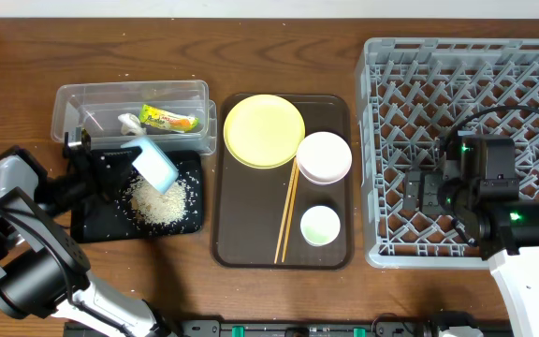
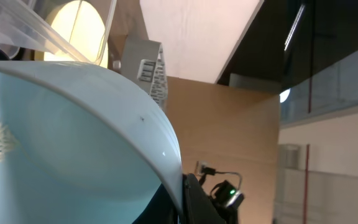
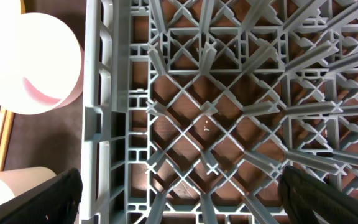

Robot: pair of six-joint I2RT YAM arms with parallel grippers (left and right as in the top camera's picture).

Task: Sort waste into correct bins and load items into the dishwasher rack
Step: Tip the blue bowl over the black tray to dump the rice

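My left gripper (image 1: 124, 159) is shut on the rim of the light blue bowl (image 1: 155, 167) and holds it tilted over the black tray (image 1: 92, 225), where rice grains (image 1: 162, 206) lie in a heap. In the left wrist view the bowl (image 2: 61, 143) fills the lower left of the frame, pinched by my finger (image 2: 194, 199). The clear tub (image 1: 82, 98) holds the yellow-green wrapper (image 1: 169, 119) and a white scrap (image 1: 131, 124). My right gripper (image 1: 417, 192) is open and empty over the left side of the grey rack (image 1: 531, 84), its fingers (image 3: 179, 199) spread above the lattice (image 3: 216, 93).
The brown serving tray (image 1: 251, 248) holds the yellow plate (image 1: 263, 131), pinkish-white bowl (image 1: 324, 156), small white cup (image 1: 320, 225) and chopsticks (image 1: 288, 211). The right wrist view shows the bowl (image 3: 30, 56) and cup (image 3: 17, 190) just left of the rack wall.
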